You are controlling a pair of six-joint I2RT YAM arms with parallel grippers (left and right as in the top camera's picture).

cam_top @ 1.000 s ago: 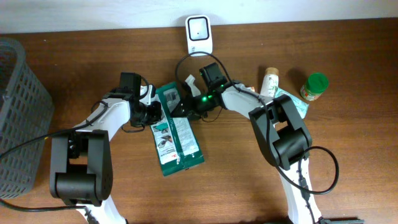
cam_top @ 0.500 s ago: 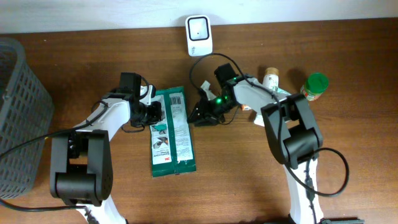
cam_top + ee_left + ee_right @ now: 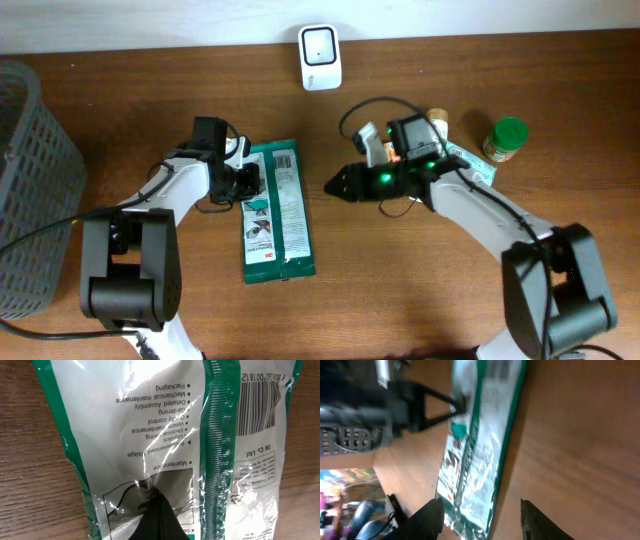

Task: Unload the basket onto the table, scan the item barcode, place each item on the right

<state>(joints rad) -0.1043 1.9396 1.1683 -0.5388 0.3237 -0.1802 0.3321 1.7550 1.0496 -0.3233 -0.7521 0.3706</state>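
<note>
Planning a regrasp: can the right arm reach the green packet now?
Probably yes: only bare table lies between the right gripper and the green packet, and the left gripper pinches its upper face.

Cam setup: 3 views, all sharing one green-and-white plastic packet [image 3: 275, 215].
Overhead: fixed, straight down, far off; takes in the brown wooden table [image 3: 400, 290] + both arms. L wrist: v. close above the packet's barcode end, left gripper [image 3: 156, 507] tip at the bottom edge. R wrist: low, oblique, frame tilted, further back; looks across the table at the same packet + left gripper.
</note>
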